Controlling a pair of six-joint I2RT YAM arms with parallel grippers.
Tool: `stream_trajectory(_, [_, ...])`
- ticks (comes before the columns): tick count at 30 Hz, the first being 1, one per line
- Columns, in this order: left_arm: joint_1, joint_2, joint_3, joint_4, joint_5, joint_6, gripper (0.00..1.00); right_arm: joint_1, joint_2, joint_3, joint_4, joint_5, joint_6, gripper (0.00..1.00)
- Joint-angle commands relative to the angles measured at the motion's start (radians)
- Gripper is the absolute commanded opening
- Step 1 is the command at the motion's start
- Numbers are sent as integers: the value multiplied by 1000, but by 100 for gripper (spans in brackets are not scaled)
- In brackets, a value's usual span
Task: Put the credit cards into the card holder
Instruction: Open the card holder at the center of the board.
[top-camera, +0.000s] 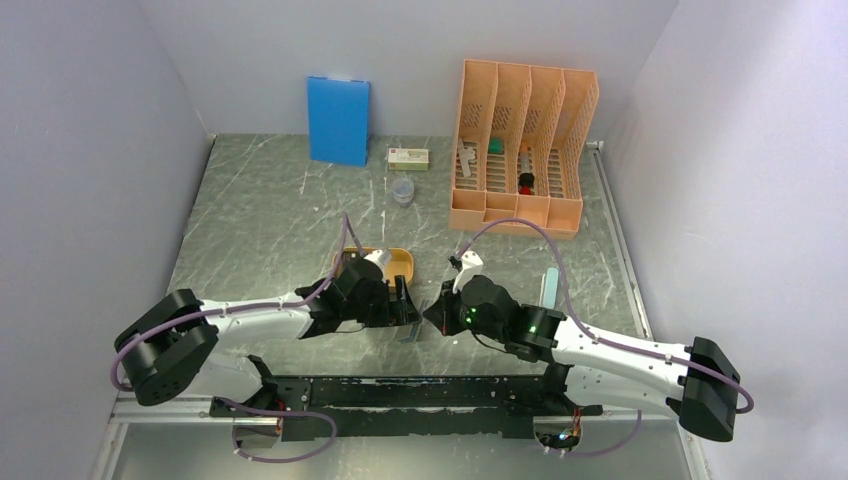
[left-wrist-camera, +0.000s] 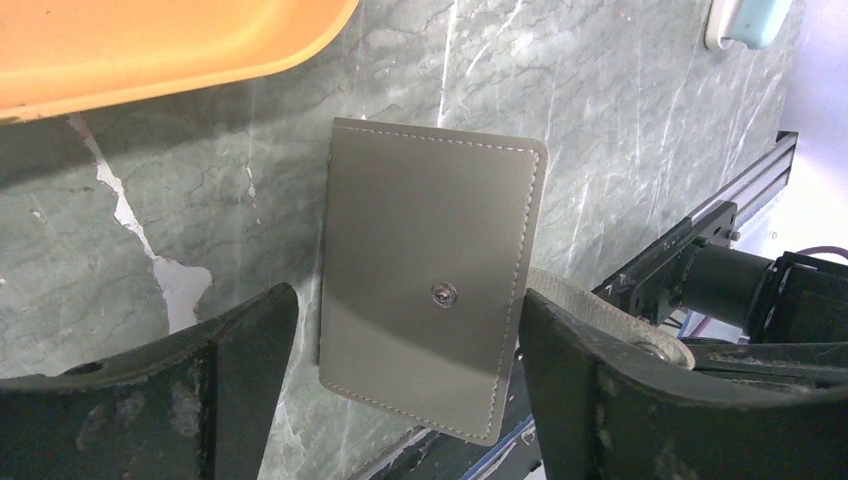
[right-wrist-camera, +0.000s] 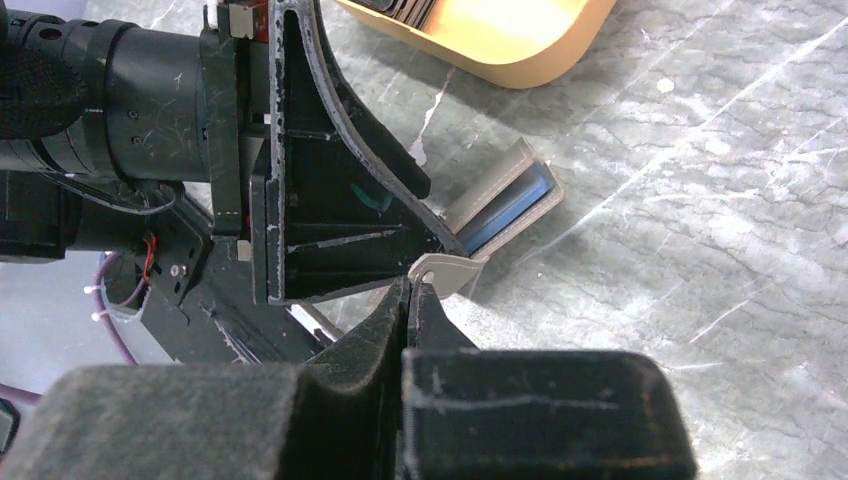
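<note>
Fingers of the right hand (right-wrist-camera: 410, 292) pinch shut on the flap of the card holder (right-wrist-camera: 505, 200) at mid-frame, probably to steady it. The left hand (left-wrist-camera: 405, 320) straddles it, wide open and empty. Beyond, at the upper edge, credit cards (right-wrist-camera: 400, 8) lie in the orange tray (right-wrist-camera: 530, 65).

Card holder (left-wrist-camera: 430, 270) on table (top-camera: 270, 230), just before tray (top-camera: 404, 262); rack (top-camera: 520, 140) behind right, board (top-camera: 338, 120) behind left.

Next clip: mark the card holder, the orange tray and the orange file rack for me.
card holder (left-wrist-camera: 430, 290): left wrist view, middle of its grey outer face.
orange tray (left-wrist-camera: 150, 45): left wrist view, on its side wall.
orange file rack (top-camera: 515, 212): top external view, on its low front wall.
</note>
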Motion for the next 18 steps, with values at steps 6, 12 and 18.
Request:
stream_trajectory(6, [-7,-9,26,-17,-45,13,64,-5,-30,-18,0,18,-16,0])
stream_trajectory(12, [-8,-47,-3,-45,-74,3,37,-5,-54,-40,-28,53,1,0])
stream_trajectory(18, [-7,-87,-40,-76,-76,-13,9,-4,-57,-58,-38,76,44,0])
